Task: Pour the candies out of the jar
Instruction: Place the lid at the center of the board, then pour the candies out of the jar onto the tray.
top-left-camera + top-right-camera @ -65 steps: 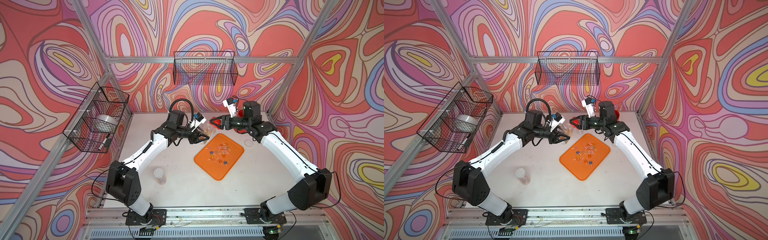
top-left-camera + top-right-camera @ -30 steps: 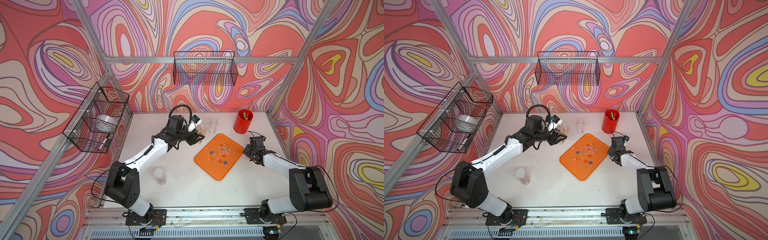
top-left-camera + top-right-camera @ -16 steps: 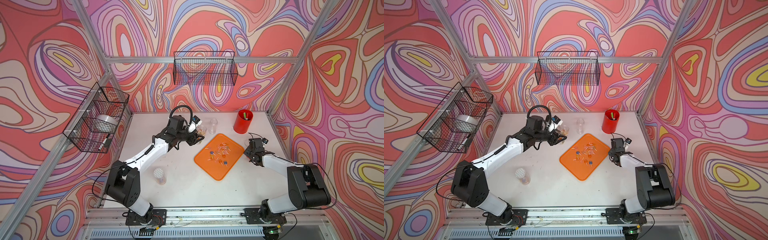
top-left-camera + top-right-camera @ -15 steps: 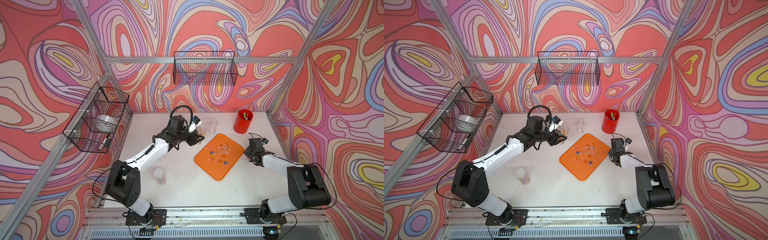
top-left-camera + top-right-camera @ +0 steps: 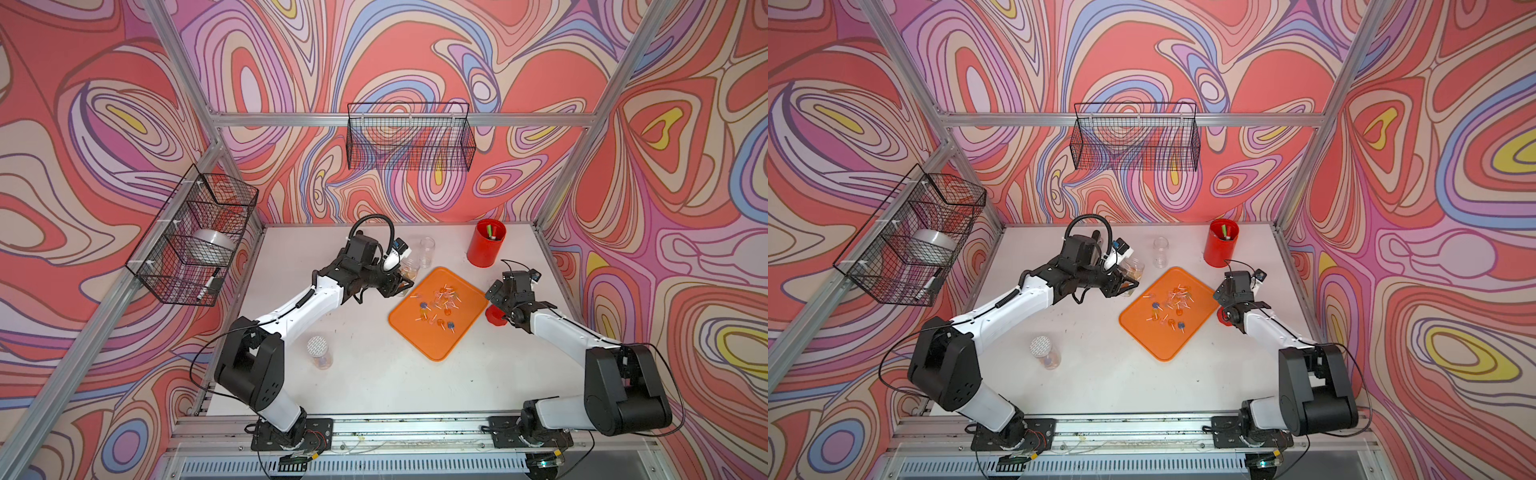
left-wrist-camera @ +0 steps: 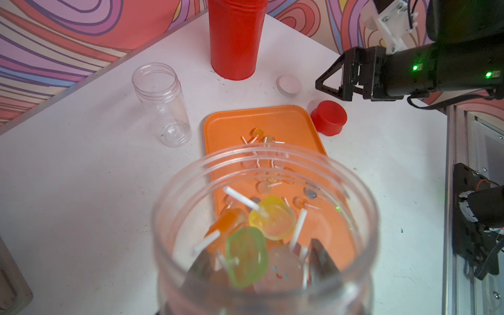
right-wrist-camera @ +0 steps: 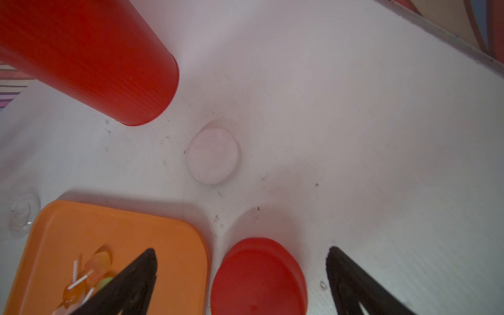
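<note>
A clear jar with several candies inside is held by my left gripper, which is shut on it. In both top views the jar is tilted at the far left corner of the orange tray. More candies lie scattered on the tray. My right gripper stands open just over a red lid that rests on the table beside the tray's right edge, with its fingers apart from the lid.
An empty clear jar and a red cup holding pens stand behind the tray. A white lid lies between cup and red lid. A small capped jar stands front left. Wire baskets hang on the walls.
My right gripper has opened, and the red lid now sits free on the table beside the tray. My left arm still holds the jar in nearly the same place.
</note>
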Controlling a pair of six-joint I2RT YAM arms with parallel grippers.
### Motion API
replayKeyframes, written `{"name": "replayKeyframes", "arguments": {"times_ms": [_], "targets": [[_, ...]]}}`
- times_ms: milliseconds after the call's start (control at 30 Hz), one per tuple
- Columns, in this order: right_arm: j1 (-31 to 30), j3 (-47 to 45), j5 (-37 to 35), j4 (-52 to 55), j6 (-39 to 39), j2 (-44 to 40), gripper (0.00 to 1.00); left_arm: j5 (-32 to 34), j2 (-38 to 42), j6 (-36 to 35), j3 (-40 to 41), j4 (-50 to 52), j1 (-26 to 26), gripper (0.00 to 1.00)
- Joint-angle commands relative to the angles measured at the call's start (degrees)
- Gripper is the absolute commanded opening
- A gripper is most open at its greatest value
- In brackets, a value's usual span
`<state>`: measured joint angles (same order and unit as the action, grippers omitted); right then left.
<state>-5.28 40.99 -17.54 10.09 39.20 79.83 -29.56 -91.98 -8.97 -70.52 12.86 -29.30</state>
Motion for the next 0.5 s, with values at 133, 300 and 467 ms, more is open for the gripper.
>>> {"name": "replayKeyframes", "arguments": {"times_ms": [133,300,467], "targets": [[0.26,4.4,2.93,0.39,-3.82,-2.78,0.98,0.54,-1.17,-0.89,-3.45,4.09,-0.49,0.0],[0.25,5.26,6.63,-6.16,-5.01,-4.84,0.98,1.78,-2.61,-2.82,-5.96,9.19,-2.1,0.0],[0.19,5.82,8.75,-9.3,-5.71,-4.56,0.98,2.02,-6.04,-5.57,-10.33,17.23,-5.06,0.0]]}}
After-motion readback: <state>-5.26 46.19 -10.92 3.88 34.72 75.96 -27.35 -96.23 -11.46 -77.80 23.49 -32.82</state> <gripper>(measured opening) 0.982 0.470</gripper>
